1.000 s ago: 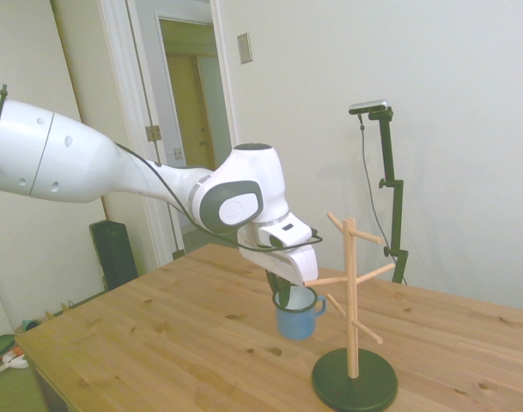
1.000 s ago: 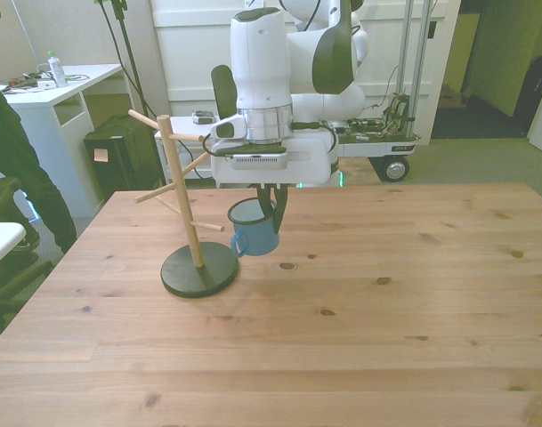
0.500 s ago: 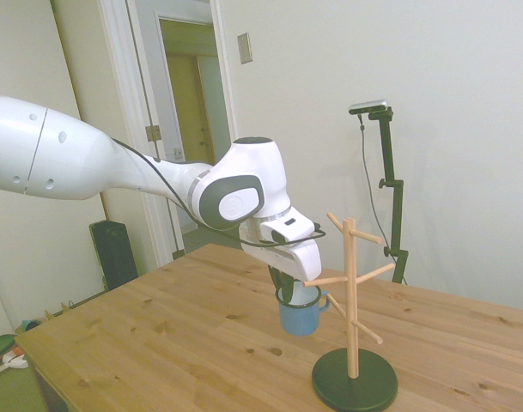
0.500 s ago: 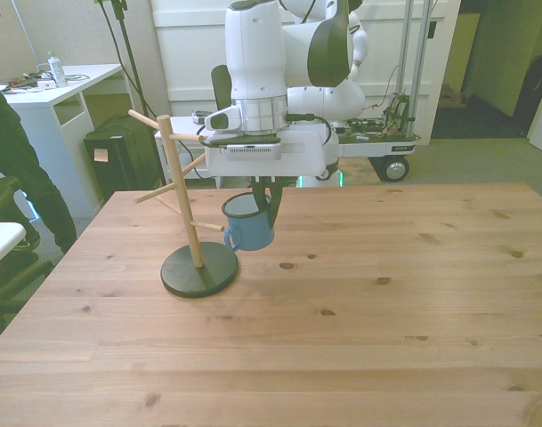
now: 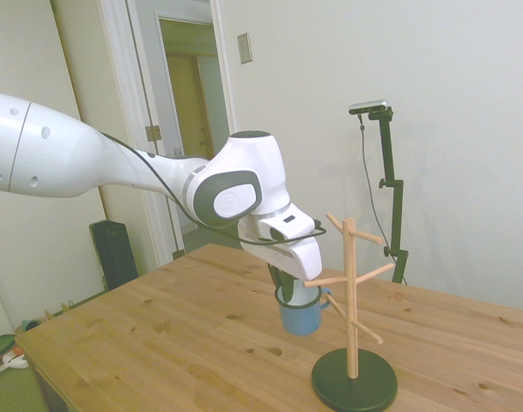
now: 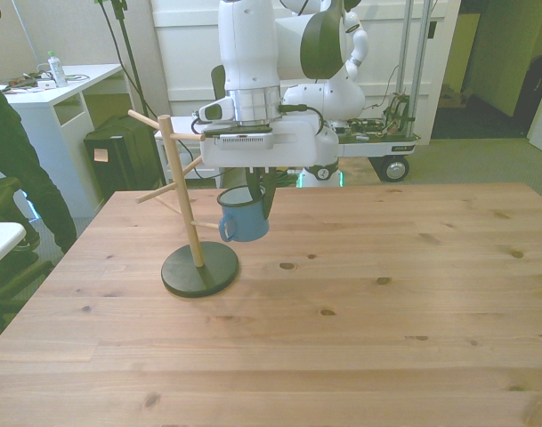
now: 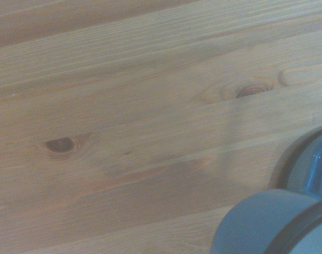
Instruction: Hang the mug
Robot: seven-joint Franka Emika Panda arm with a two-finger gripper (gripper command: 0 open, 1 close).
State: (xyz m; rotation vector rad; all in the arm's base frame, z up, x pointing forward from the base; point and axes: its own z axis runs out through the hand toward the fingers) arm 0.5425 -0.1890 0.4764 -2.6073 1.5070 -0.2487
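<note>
The glossy enamel mug [image 6: 243, 221] hangs over a knotty, matt wooden table [image 6: 359, 311], beside a bare-wood rack [image 6: 183, 209].

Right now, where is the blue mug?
The mug hangs in the gripper above the table, just to the front view's right of the wooden rack.

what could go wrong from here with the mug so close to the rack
The mug hangs off the table in the end effector, held by its rim, so a knock might twist or loosen it. Its handle sits close to the wooden rack, below a peg; moving sideways may bump the post or miss the peg. A hard push could tip the rack on its round base.
</note>
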